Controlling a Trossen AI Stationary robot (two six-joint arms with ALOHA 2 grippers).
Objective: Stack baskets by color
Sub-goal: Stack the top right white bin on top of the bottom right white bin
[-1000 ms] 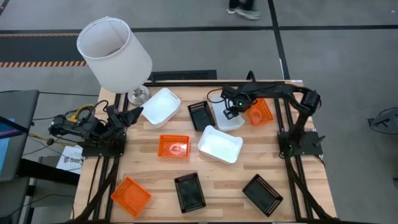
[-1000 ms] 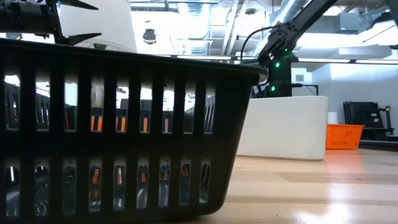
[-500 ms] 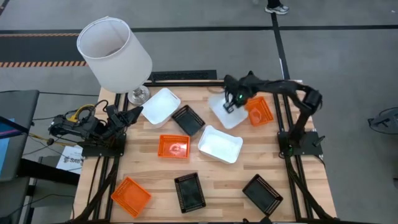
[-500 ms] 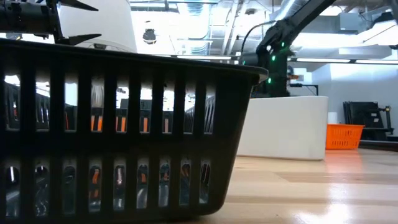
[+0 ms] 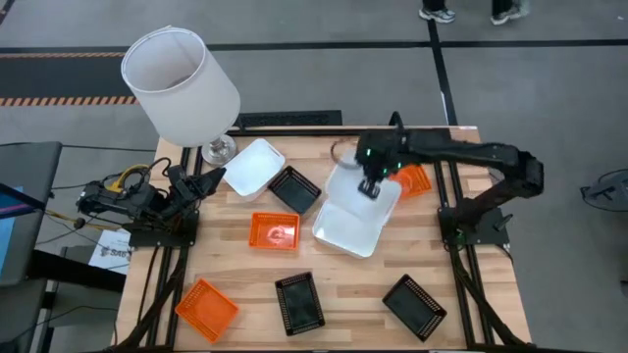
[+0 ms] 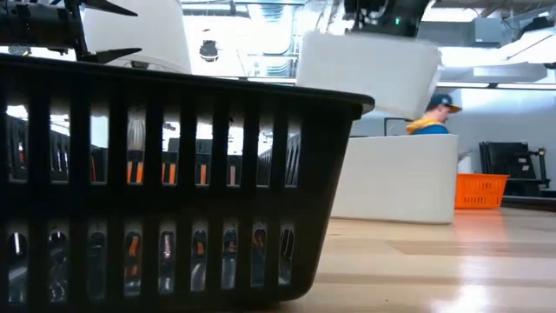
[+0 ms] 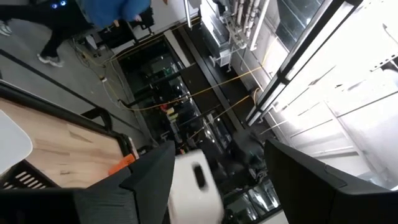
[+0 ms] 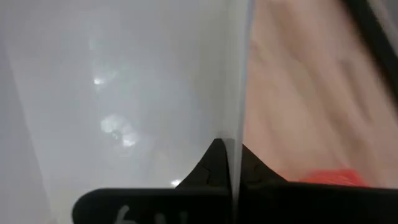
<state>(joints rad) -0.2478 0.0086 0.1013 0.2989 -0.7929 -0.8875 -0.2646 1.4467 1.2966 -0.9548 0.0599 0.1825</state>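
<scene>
The right gripper holds a white basket lifted off the table, its jaws clamped on the basket's rim, as the right wrist view shows with the thin white wall pinched between them. The carried basket hangs partly over a second white basket, which rests on the table toward seven o'clock from the jaws; in the low view the held one floats above the resting one. Nesting them looks to depend on matching long axes, which already seem roughly aligned. The left gripper waits at nine o'clock, jaws apart, near a third white basket
</scene>
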